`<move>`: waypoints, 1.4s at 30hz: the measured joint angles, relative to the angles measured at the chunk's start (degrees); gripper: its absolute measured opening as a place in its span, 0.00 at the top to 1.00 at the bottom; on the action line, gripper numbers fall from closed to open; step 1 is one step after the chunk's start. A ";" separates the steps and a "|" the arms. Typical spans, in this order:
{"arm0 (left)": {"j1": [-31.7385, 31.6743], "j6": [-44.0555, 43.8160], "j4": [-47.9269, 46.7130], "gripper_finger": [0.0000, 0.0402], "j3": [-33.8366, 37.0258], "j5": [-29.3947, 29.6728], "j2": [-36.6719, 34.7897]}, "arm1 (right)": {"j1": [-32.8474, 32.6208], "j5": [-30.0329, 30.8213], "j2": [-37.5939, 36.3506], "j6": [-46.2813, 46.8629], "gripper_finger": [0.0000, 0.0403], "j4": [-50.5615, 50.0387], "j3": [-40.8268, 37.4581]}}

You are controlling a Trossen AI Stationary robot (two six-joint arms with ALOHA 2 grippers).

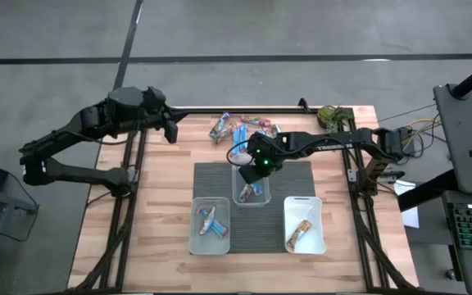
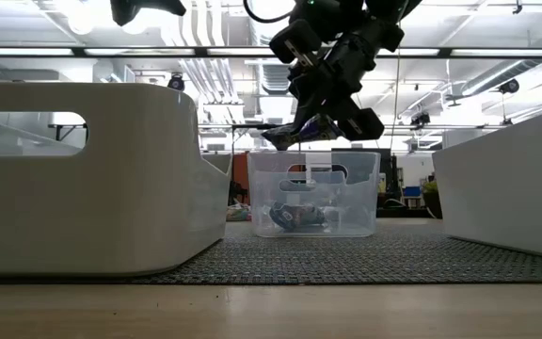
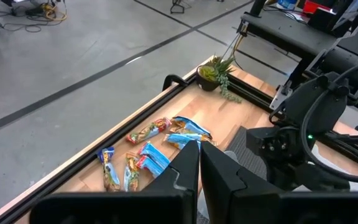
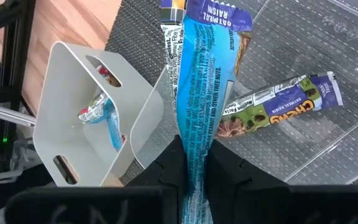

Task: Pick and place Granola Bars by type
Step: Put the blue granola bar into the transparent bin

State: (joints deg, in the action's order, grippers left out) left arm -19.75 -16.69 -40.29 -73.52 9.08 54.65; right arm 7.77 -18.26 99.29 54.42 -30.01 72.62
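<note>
**Occluded, Cropped and Unresolved Items**

In the right wrist view, the held blue bar runs off the picture's edge beyond its printed end; its near part stays in sight between the fingers, down to the picture's bottom edge. In the high view, the right gripper covers part of the clear tub; wrapper print on the bars inside is too small to read. In the low view, the white tub is cropped and blocks the worktop behind it.

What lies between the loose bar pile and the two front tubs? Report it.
The clear tub, with the right gripper holding a blue bar over it, as the high view shows.
</note>
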 joint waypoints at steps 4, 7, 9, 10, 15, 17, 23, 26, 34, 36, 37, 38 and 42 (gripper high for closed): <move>0.00 -0.28 -0.08 1.00 1.14 0.00 0.04 | 0.00 0.00 -0.02 0.07 0.91 -0.69 0.00; 0.00 -1.80 -0.05 1.00 2.23 0.00 0.04 | 0.00 0.11 -0.02 0.01 0.87 -1.65 -0.02; 0.00 -2.54 -0.16 1.00 2.72 -0.02 0.05 | 0.00 0.21 -0.02 -0.02 0.82 -1.61 -0.07; 0.00 -2.62 -0.21 1.00 2.76 -0.02 0.07 | 0.00 0.28 -0.02 -0.11 0.79 -1.57 -0.07; 0.00 -2.62 0.15 1.00 2.76 0.00 0.00 | 0.04 0.57 -0.02 -0.23 0.65 -1.54 -0.09; 0.00 -2.62 0.14 1.00 2.76 -0.02 -0.06 | 0.04 0.74 -0.02 -0.67 0.61 -1.52 -0.09; 0.00 -2.62 0.15 1.00 2.76 0.00 -0.13 | 0.04 0.95 -0.02 -0.89 0.54 -1.40 -0.09; 0.00 -2.62 0.17 1.00 2.74 0.00 -0.13 | 0.04 1.07 -0.05 -1.50 0.54 -1.32 -0.09; 0.00 -2.60 0.17 1.00 2.74 -0.01 -0.13 | 0.11 1.74 -1.26 -4.39 0.62 -1.40 -0.12; 0.00 -2.60 0.18 1.00 2.74 0.00 -0.13 | 0.11 1.90 -2.13 -5.49 0.67 -1.43 -0.13; 0.00 -2.60 0.17 1.00 2.74 -0.01 -0.13 | 0.11 1.95 -2.69 -6.16 0.70 -1.54 -0.14; 0.00 -2.59 0.18 1.00 2.74 0.00 -0.13 | 0.11 2.06 -3.26 -6.89 0.73 -1.56 -0.15; 0.04 -1.15 0.19 1.00 2.74 -0.02 -0.13 | 0.15 3.76 -5.60 -8.99 0.85 -3.24 0.13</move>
State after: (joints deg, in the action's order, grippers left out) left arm -19.70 -17.84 -40.10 -70.78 9.06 54.52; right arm 7.92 -14.50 93.69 45.43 -33.25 72.75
